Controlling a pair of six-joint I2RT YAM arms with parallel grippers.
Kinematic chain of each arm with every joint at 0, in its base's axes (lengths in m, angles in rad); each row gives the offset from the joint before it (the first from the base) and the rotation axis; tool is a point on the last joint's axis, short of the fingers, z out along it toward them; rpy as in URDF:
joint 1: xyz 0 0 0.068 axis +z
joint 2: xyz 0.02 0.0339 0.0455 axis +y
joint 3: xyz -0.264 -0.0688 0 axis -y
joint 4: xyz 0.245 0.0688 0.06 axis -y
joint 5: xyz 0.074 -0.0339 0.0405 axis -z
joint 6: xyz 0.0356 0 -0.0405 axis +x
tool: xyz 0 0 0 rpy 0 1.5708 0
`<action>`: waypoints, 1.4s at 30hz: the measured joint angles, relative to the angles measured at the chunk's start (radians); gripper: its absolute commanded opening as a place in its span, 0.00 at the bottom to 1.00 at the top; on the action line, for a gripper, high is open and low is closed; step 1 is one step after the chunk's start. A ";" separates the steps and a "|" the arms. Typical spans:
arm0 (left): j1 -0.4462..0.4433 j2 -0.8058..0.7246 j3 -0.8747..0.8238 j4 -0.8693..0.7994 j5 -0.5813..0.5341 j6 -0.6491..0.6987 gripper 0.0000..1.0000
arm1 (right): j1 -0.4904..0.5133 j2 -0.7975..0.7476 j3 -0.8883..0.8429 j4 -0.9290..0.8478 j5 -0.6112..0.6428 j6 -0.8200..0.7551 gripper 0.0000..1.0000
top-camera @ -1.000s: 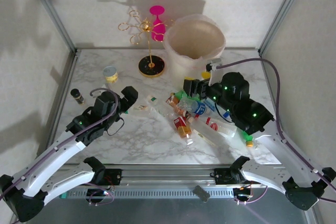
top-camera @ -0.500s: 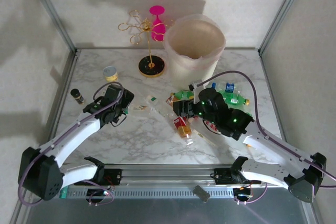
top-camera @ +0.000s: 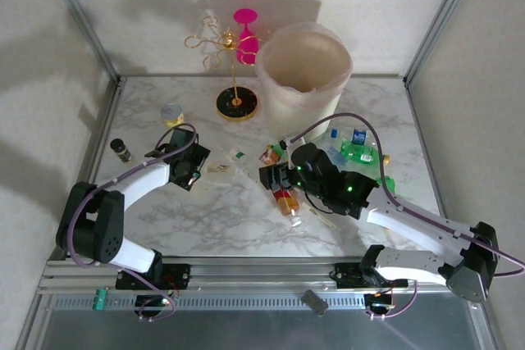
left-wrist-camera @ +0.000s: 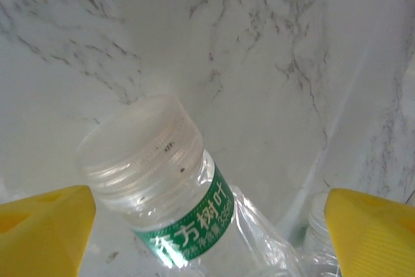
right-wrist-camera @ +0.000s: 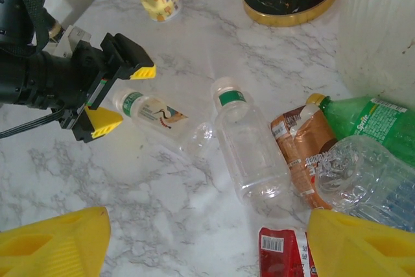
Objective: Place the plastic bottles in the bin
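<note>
My left gripper (right-wrist-camera: 123,97) is open low over the marble, its yellow fingertips either side of the cap end of a lying clear bottle (left-wrist-camera: 162,186) with a green neck band and a bird label (right-wrist-camera: 152,111). Neither pad touches it. My right gripper (right-wrist-camera: 207,244) hangs open above the bottle pile. Under it lie a clear green-banded bottle (right-wrist-camera: 249,141), a brown-labelled bottle (right-wrist-camera: 301,147), a red-labelled one (right-wrist-camera: 282,251), a green bottle (right-wrist-camera: 363,118) and a crushed blue-labelled one (right-wrist-camera: 369,180). The bin (top-camera: 303,71) stands at the back, its wall (right-wrist-camera: 379,30) beside the pile.
The gold wire stand on its black base (top-camera: 237,104) stands left of the bin. A small cup with a yellow band (top-camera: 171,114) and a dark vial (top-camera: 121,150) sit at the left. More bottles (top-camera: 353,149) lie right of my right arm.
My right arm has swung left and toward the near edge, from beside the bin to over the bottle pile. My left arm has folded back, its gripper dropping low around the clear bottle's cap end.
</note>
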 measured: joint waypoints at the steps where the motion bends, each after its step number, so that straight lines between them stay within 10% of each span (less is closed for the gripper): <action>1: 0.000 0.016 -0.003 0.014 0.006 -0.004 0.85 | 0.003 0.009 0.000 0.001 0.004 0.000 0.80; 21: 0.004 0.021 -0.055 0.051 0.016 -0.018 0.46 | 0.051 0.029 0.005 0.002 0.061 0.004 0.80; 42: 0.006 -0.546 -0.031 0.041 0.066 0.277 0.33 | 0.079 -0.061 0.029 0.002 0.072 0.042 0.81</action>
